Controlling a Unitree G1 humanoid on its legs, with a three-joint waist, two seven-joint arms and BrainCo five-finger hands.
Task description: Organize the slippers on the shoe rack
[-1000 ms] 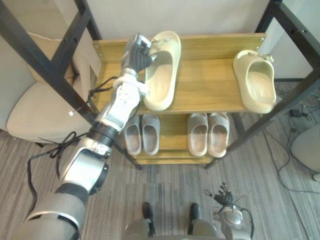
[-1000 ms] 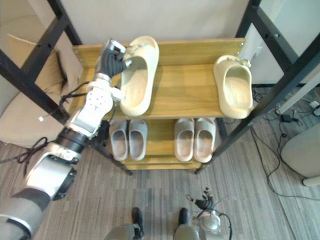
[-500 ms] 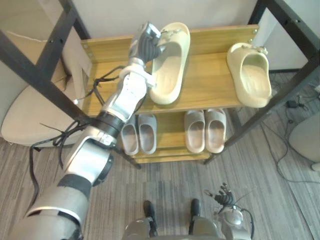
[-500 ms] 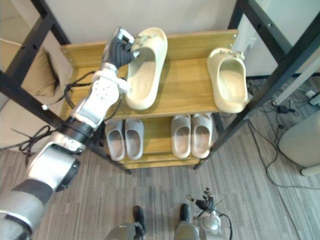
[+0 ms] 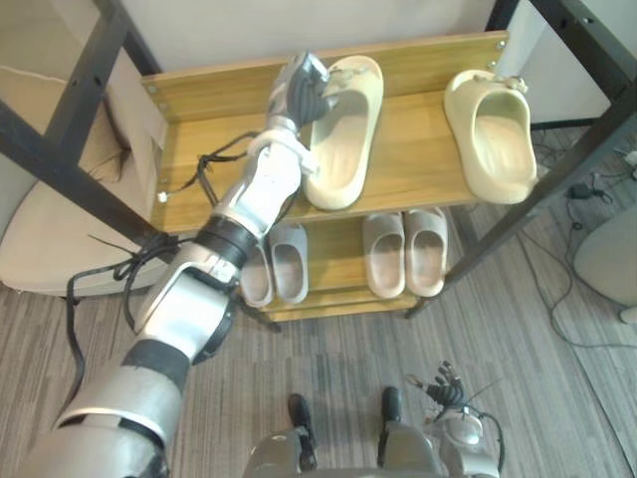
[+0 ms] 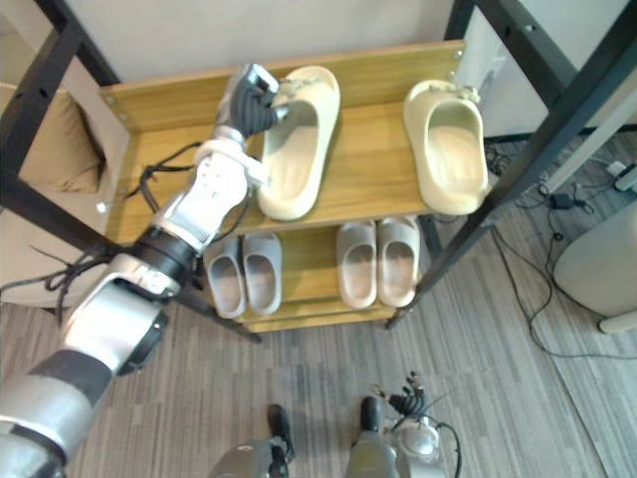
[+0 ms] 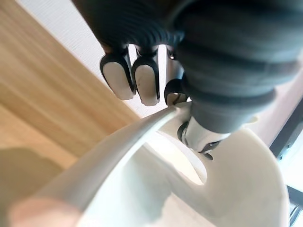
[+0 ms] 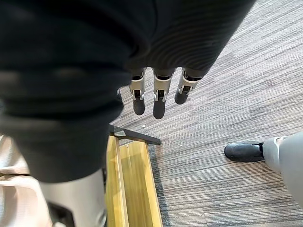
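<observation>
Two cream slippers lie on the top board of the wooden shoe rack (image 5: 418, 169). My left hand (image 5: 299, 88) is shut on the left cream slipper (image 5: 343, 149) at its far left rim, near the strap. In the left wrist view the fingers (image 7: 135, 80) curl over that rim (image 7: 118, 142) with the thumb inside. The right cream slipper (image 5: 490, 124) lies apart at the board's right end, heel towards me. My right hand (image 6: 408, 400) hangs low near the floor, its fingers (image 8: 158, 97) relaxed and holding nothing.
Two pairs of grey slippers (image 5: 274, 264) (image 5: 403, 249) stand on the lower shelf. Black frame bars (image 5: 70, 149) cross the left and right sides of the rack. A beige cushioned chair (image 5: 45, 239) stands left of the rack. Cables (image 5: 587, 329) lie on the floor at the right.
My left hand has carried the left cream slipper rightwards along the top board, narrowing the gap to the right one. The camera has also shifted.
</observation>
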